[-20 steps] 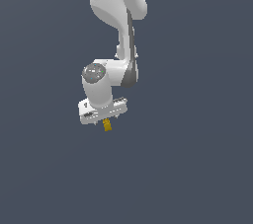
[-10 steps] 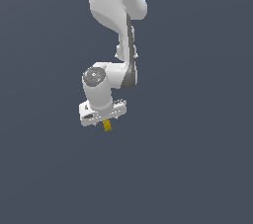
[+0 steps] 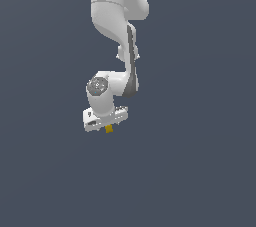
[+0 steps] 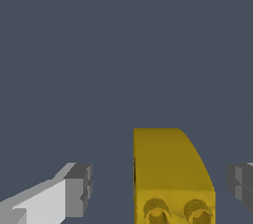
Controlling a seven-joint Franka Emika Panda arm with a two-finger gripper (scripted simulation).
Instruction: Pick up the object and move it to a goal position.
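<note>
The object (image 4: 170, 168) is a small mustard-yellow block with a rounded edge and two round studs on its near face. It sits between the fingers of my white gripper (image 4: 159, 186). The gripper is open: there is a clear gap between the object and the one finger (image 4: 79, 191), and a narrower gap to the other finger (image 4: 239, 183). In the exterior view the object (image 3: 109, 129) shows as a small yellow bit just under the gripper (image 3: 107, 123), which points down from the white arm (image 3: 115, 31).
Only a flat, dark grey-blue ground (image 3: 200, 171) surrounds the arm and the object. No other objects, containers or edges show in either view.
The hand has sunk slightly over the object. The object stays in about the same spot in the exterior view.
</note>
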